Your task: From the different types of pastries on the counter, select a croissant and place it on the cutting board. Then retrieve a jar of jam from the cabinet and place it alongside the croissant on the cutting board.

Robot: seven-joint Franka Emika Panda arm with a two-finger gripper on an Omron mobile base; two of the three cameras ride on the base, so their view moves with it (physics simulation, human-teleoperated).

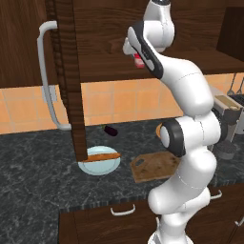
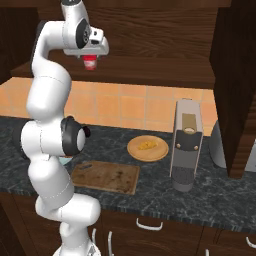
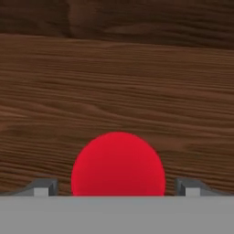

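My gripper (image 2: 90, 58) is raised to the open cabinet's shelf (image 2: 150, 75), pointing down over a jam jar (image 2: 90, 64) with a red lid (image 3: 118, 164). In the hand view the lid sits between my two fingertips (image 3: 45, 187), with a gap on each side, so the gripper is open. From the left the jar (image 1: 138, 62) peeks out under the hand. A yellow croissant (image 2: 147, 145) lies on a round wooden plate (image 2: 134, 150). The wooden cutting board (image 2: 106, 176) (image 1: 155, 166) near the counter's front edge is bare.
The open cabinet door (image 1: 66, 71) with its grey handle (image 1: 47, 76) hangs over the counter at left. A blue plate (image 1: 100, 166) holds a long brown pastry (image 1: 102, 156). A small dark object (image 1: 110, 129) lies by the wall. A coffee machine (image 2: 186, 145) and a toaster (image 1: 226, 107) stand at right.
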